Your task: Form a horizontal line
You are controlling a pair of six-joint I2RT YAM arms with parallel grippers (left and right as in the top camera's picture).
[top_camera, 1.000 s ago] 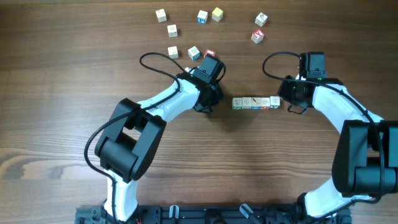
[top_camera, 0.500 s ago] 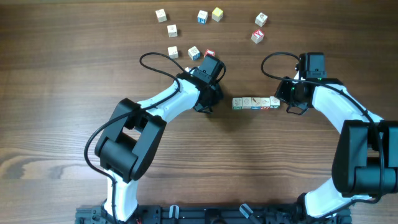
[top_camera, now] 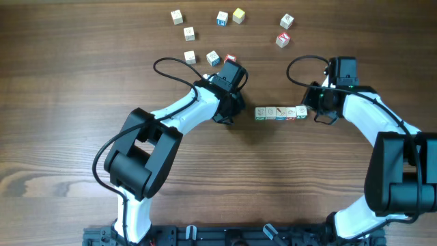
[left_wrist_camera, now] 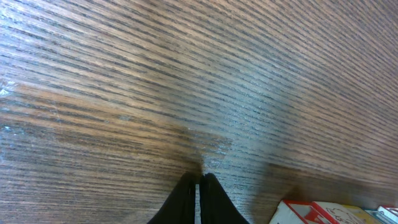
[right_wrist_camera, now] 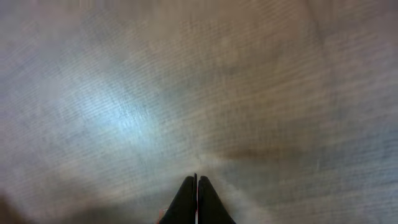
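The horizontal line (top_camera: pixel 280 113) is a short row of small pale cubes with coloured marks, touching side to side at mid-table. My left gripper (top_camera: pixel 224 115) is shut and empty, a small gap left of the row's left end. In the left wrist view its fingertips (left_wrist_camera: pixel 199 182) press together low over bare wood. My right gripper (top_camera: pixel 316 111) is shut, right at the row's right end. Its closed tips (right_wrist_camera: pixel 196 182) show over blurred wood, holding nothing.
Several loose cubes lie scattered at the far side: one (top_camera: pixel 177 17) far left, a yellowish one (top_camera: pixel 237 15), a red-marked one (top_camera: pixel 283 39), and a red-edged one (top_camera: pixel 230 59) near the left wrist. A red-printed cube (left_wrist_camera: pixel 311 213) shows at the left wrist view's lower edge.
The right gripper has edged a little leftward against the right end of the row. The left arm has not moved.
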